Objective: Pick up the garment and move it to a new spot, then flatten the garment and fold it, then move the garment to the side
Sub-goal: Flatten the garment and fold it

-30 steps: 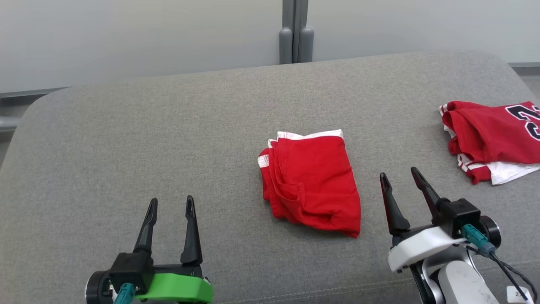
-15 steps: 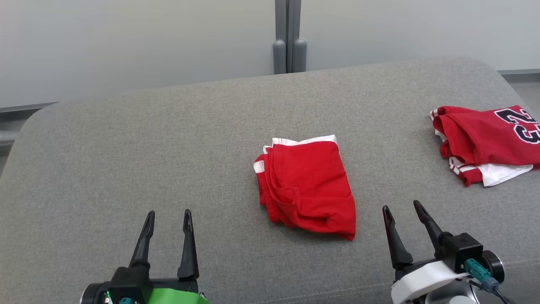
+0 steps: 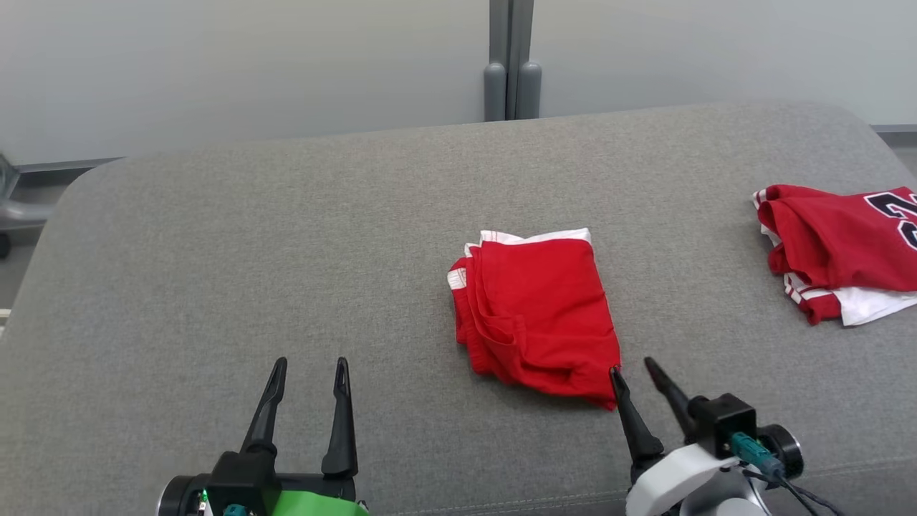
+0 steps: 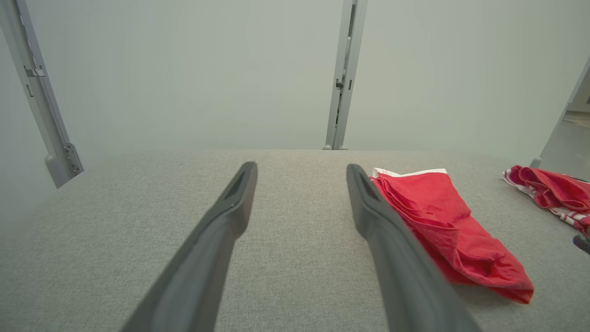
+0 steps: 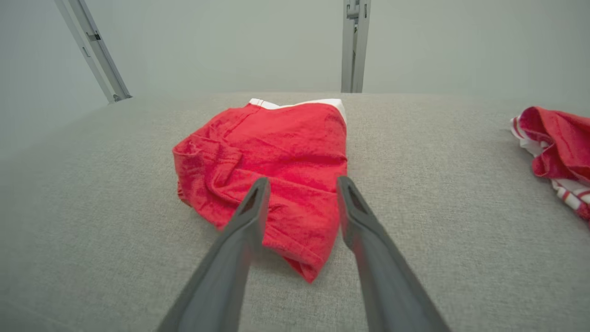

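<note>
Lying near the middle of a broad grey woven-fabric cushion [image 3: 215, 251] is the folded red cloth garment [image 3: 537, 315], a rumpled, roughly rectangular bundle with a white band along its far edge and stacked layers showing on its left side. Its near right corner tapers to a point toward the robot.

At that corner sits the right gripper [image 3: 631, 366], white-bodied with two long dark fingers. Its jaws stand apart with nothing clamped between them. In the head view the inner fingertip meets the red edge, though whether it actually touches the cloth cannot be told. In the right wrist view the right gripper [image 5: 303, 181] has its fingers to either side of the garment [image 5: 276, 152], whose pointed corner lies in the gap between them.

The left gripper [image 3: 311, 362], with a green body, is well apart from the bundle at the lower left, over bare fabric. Its jaws are spread wide and empty. In the left wrist view the left gripper [image 4: 302, 169] points across the cushion, the garment [image 4: 442, 221] lying just to the right of its right finger.

Far to the right, near the cushion's edge, lies a crumpled red jersey [image 3: 838, 244] with black numerals and white striped trim. Behind the cushion rises a pale wall [image 3: 215, 64] with a grey vertical post [image 3: 510, 57].
</note>
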